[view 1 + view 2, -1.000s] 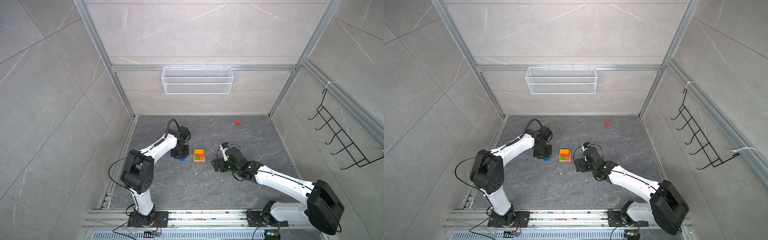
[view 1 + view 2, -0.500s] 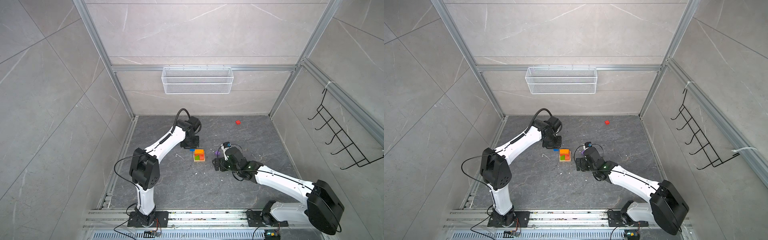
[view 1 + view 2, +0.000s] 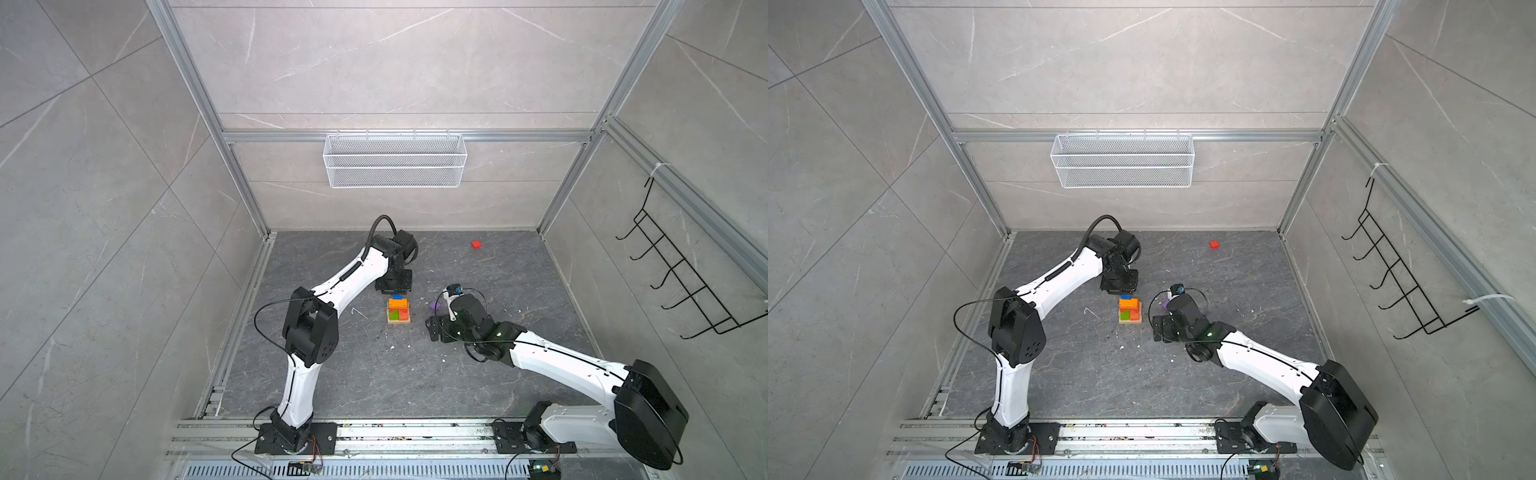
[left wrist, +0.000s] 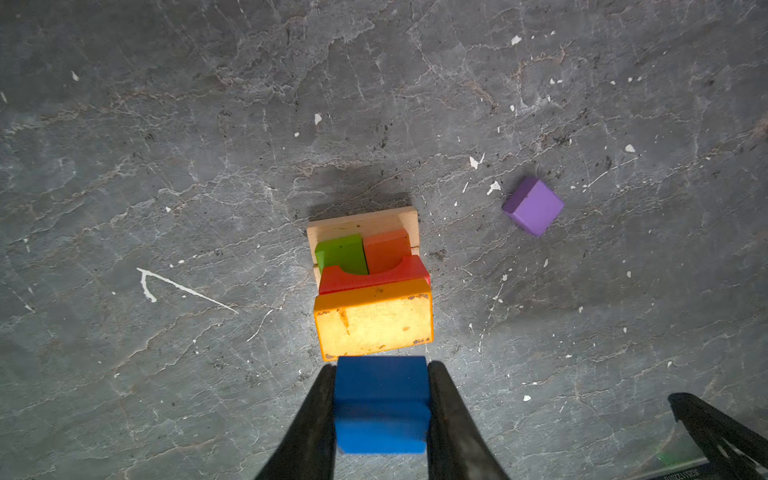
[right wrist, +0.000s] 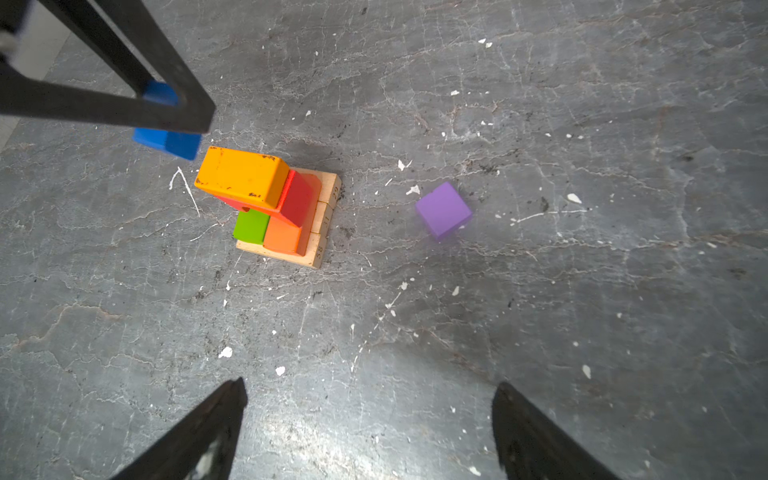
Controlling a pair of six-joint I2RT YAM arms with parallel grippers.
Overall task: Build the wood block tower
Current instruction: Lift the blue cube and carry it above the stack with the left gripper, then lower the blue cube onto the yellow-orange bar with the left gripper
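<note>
Left pincer (image 4: 381, 366) clamps blue block (image 4: 381, 405) across flat sides; I judge it light, rigid, slick. Tower (image 4: 373, 318) just ahead.

Blurred purple cube (image 5: 443, 210) (right wrist view), blue block (image 5: 166, 143) half hidden — behind left gripper (image 5: 187, 120)

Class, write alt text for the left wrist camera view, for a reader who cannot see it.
The left gripper clamps a blue block in its jaws, close beside the orange block topping the wood block tower. A purple cube lies apart on the grey tabletop.
</note>
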